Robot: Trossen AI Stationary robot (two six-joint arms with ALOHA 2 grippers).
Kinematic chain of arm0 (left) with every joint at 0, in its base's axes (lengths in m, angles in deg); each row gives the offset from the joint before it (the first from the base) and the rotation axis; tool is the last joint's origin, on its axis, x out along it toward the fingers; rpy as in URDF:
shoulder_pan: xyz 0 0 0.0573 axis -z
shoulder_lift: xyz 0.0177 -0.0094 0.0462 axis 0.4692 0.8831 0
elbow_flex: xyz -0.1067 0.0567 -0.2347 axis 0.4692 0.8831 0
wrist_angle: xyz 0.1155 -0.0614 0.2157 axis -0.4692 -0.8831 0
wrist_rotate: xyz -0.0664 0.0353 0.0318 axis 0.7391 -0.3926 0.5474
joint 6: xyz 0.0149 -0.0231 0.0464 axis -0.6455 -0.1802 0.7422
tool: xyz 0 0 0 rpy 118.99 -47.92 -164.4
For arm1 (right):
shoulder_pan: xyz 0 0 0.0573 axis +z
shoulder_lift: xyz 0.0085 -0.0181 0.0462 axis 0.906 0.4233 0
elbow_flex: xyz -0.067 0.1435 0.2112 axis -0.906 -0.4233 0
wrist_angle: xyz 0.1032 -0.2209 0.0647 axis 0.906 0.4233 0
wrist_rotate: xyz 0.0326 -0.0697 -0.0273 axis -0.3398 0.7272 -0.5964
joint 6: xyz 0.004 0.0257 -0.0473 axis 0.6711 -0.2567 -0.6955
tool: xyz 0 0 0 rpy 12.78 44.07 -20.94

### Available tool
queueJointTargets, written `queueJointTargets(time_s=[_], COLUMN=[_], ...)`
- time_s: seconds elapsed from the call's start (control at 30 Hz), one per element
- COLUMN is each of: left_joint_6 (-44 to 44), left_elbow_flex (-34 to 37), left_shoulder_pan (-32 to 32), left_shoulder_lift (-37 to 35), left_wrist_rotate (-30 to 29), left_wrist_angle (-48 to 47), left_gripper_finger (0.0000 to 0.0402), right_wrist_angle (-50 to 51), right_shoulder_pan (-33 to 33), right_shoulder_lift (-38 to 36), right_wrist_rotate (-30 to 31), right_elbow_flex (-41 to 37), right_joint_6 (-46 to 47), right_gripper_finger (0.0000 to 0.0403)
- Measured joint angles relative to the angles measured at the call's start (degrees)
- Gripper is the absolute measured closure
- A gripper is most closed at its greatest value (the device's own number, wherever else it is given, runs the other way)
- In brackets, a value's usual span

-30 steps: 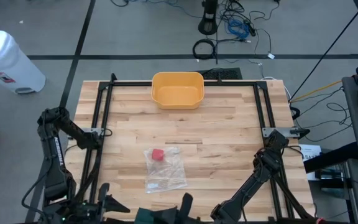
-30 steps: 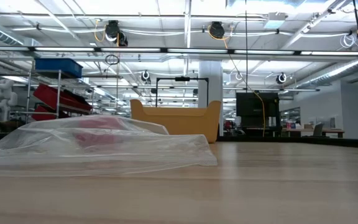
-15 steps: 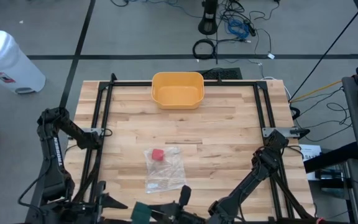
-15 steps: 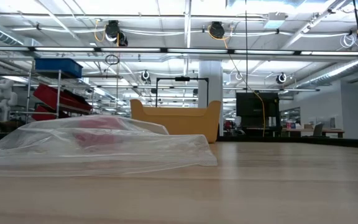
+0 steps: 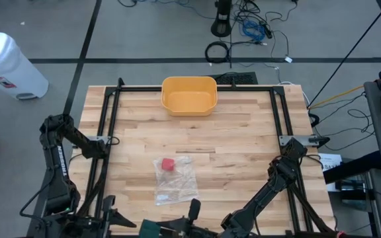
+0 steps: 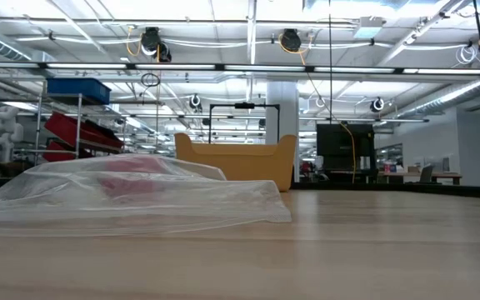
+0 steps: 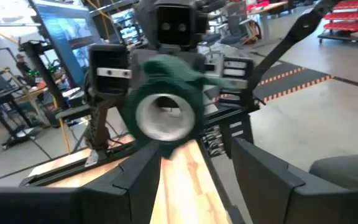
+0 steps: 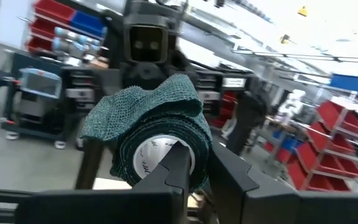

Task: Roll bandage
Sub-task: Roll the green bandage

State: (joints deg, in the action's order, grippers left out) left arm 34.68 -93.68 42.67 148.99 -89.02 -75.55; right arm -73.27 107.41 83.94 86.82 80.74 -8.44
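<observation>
Since a second ago the green bandage roll (image 8: 157, 146) has stayed in the high view at the table's (image 5: 243, 132) near edge. The right end effector (image 8: 185, 163) pinches its stiff core; the left end effector (image 7: 194, 165) stands half open facing it. Light, soft, crushable wrap: grip core or loose tail.

- Tub (image 5: 188, 95) stands at the far edge of the desk (image 5: 243, 152), centred.
- Bag (image 5: 174, 178) lies nearer the front, left of centre.
- Block (image 5: 168, 164) sits inside the bag's far end.
</observation>
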Motion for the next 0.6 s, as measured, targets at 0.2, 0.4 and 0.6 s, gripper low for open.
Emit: queueJointTargets(time_s=[0.2,0.4,0.6], left_joint_6=[-1.0,-1.1,-1.1], left_elbow_flex=[0.0,0.0,0.0], left_shoulder_pan=[-1.2,-2.0,-2.9], left_shoulder_lift=[0.0,0.0,0.0], left_wrist_rotate=[1.1,6.0,6.2], left_wrist_angle=[0.0,2.1,2.1], left_gripper_finger=[0.0198,0.0198,0.0198], right_wrist_angle=[0.5,0.5,0.5], right_shoulder_pan=[0.0,0.0,0.0], right_shoulder_lift=[0.0,0.0,0.0], right_wrist_rotate=[-1.6,-1.6,-1.7], right_elbow_flex=[0.0,0.0,0.0], right_joint_6=[1.4,1.5,1.0], right_gripper_finger=[0.0365,0.0365,0.0365])
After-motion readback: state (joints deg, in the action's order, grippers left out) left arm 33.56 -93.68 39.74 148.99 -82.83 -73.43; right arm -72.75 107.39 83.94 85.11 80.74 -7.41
